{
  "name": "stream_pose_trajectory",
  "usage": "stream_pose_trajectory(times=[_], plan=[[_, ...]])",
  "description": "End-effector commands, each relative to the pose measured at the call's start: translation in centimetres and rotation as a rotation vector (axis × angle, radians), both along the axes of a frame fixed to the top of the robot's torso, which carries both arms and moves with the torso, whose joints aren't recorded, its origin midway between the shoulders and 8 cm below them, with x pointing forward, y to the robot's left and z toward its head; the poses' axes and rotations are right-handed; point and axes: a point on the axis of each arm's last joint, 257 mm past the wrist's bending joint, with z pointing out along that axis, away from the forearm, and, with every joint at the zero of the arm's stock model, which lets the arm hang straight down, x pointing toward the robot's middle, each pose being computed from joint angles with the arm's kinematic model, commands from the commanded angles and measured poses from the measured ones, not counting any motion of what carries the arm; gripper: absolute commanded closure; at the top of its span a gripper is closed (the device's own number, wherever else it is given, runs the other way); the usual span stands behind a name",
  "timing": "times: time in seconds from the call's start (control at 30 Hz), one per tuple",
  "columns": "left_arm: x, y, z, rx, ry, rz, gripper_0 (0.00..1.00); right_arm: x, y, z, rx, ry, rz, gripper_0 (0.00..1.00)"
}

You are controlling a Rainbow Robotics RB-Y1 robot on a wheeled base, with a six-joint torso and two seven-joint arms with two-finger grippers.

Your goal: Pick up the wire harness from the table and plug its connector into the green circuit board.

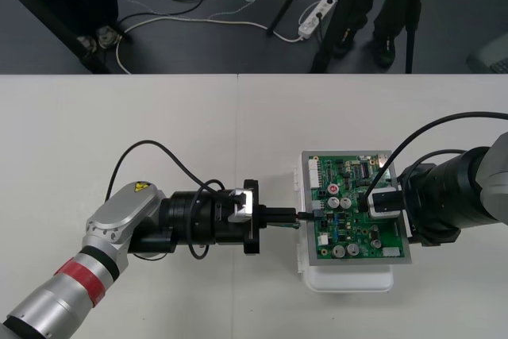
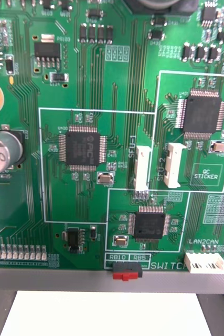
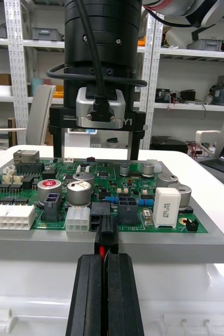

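On the near left of the surface point(image 1: 159, 117), the left arm reaches rightward, and the left gripper point(image 1: 295, 216) lies level at the left edge of the green circuit board point(image 1: 341, 237). Its fingers point(image 3: 88, 299) are clenched on the wire harness point(image 1: 305, 216). A red wire point(image 3: 99, 251) shows between the fingers, and the black plug point(image 3: 106, 239) juts from their tips. The plug touches a black socket point(image 3: 100, 210) on the board's edge; whether it is fully seated cannot be told. The board sits on a white base point(image 1: 349, 282). Over the board's right side the right gripper point(image 3: 96, 152) hangs pointing down, fingers released, spread wide and grasping nothing.
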Motion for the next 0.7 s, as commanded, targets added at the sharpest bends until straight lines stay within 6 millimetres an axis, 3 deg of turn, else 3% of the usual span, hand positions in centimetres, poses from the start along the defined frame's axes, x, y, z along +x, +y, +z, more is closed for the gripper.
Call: stream_pose_trajectory(times=[0.03, 0.7], plan=[[0.22, -3.09, 2.47, -0.050, -0.114, -0.009, 1.00, -0.31, 2.60, 1.08, 0.034, -0.010, 0.063, 0.00], [-0.15, -3.63, 2.68, -0.062, -0.111, -0.017, 1.00, -0.47, 2.78, 1.07, 0.051, 0.001, 0.036, 0.00]])
